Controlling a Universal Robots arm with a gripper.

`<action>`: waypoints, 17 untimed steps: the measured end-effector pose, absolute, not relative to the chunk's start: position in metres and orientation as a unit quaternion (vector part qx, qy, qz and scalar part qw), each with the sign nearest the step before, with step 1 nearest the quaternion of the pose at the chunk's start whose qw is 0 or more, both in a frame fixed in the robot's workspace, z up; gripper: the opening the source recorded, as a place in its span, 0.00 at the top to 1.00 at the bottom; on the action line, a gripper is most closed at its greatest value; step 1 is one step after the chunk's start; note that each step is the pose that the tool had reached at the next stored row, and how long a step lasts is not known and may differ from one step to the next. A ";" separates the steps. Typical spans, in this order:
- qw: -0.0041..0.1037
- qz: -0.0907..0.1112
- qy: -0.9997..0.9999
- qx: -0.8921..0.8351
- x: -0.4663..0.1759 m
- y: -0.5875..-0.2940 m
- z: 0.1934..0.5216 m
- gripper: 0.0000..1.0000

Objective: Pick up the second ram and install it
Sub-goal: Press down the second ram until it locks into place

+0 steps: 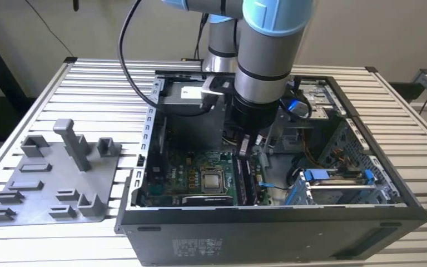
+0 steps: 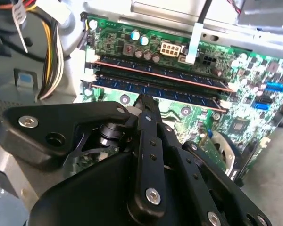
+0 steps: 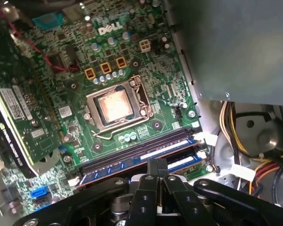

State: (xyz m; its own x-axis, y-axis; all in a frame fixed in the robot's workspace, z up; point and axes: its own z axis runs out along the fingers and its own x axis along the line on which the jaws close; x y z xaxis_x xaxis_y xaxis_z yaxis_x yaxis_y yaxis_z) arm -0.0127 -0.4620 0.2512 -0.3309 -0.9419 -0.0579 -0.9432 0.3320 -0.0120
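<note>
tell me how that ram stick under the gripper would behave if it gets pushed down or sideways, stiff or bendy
The ram stick is a long thin board standing on edge in its slot, so it probably stays stiff under a straight downward push but could flex or crack under a sideways one. It looks light for its length. The gripper sits right at its top edge, where an off-centre push might rock one end up.

Beside the memory slots [image 3: 137,155], the processor socket [image 3: 115,104] lies low (open room above); yellow cables [image 3: 236,136] crowd the slots' far end.
</note>
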 end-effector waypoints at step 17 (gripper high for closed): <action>0.030 0.012 0.719 -0.694 -0.013 -0.462 0.250 0.89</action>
